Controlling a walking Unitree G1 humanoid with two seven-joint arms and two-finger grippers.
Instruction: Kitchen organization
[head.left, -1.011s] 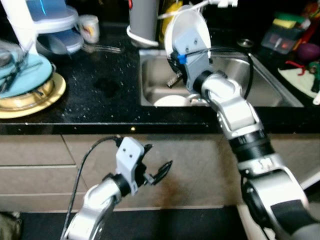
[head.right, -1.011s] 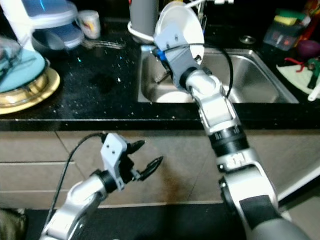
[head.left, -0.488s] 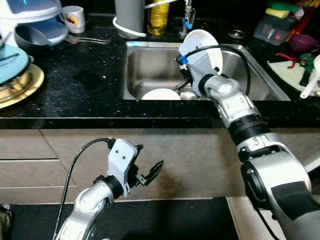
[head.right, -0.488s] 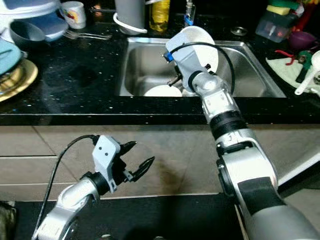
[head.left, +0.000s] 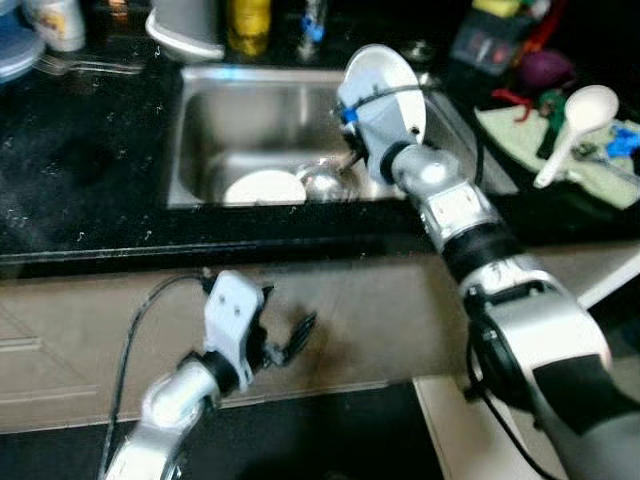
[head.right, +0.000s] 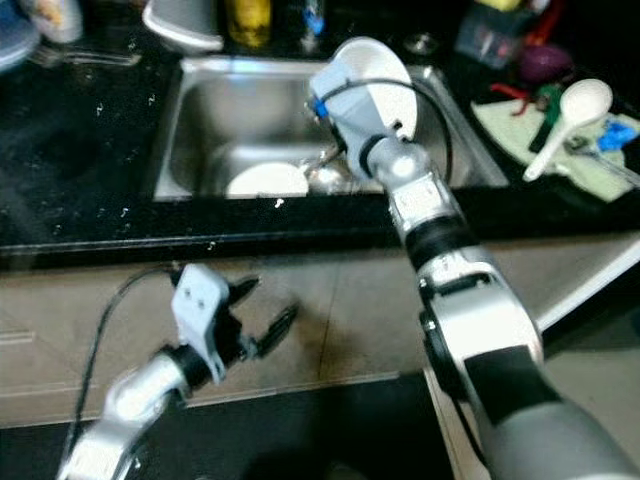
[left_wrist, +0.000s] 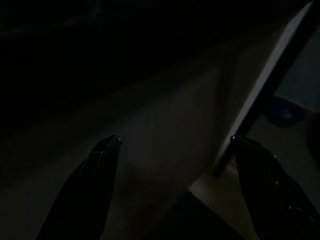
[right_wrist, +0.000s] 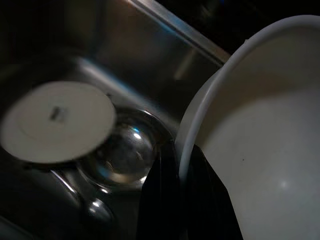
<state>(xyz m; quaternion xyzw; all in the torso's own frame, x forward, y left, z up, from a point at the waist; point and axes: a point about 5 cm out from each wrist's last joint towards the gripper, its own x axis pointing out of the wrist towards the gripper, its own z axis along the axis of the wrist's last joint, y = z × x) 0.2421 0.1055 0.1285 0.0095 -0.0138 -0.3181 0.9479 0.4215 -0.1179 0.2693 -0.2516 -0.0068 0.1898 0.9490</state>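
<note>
Right wrist view showed the right end effector (right_wrist: 182, 200) clamped on the rim of a white bowl (right_wrist: 260, 150), one black finger on each side of the rim; seen from the head, that bowl (head.left: 385, 85) was held on edge above the right part of the sink (head.left: 205, 190), its open face turned toward the arm; the left end effector (head.left: 290, 340) hung idle below the bench (head.left: 80, 180), in front of the cabinet fronts, its fingers apart and holding nothing; inside the sink lay an upturned white plate or dish (head.left: 265, 187) and, just beside it, a clear glass bowl (head.left: 325, 182), with something small and shiny near them that was too blurred to name; to the right of the sink, a white spoon (head.left: 568, 130) lay on a pale mat (head.left: 520, 150); wherever the bowl was bound, the right arm already carried it, so the coming move seemed to turn on lifting it clear of the sink rim.
</note>
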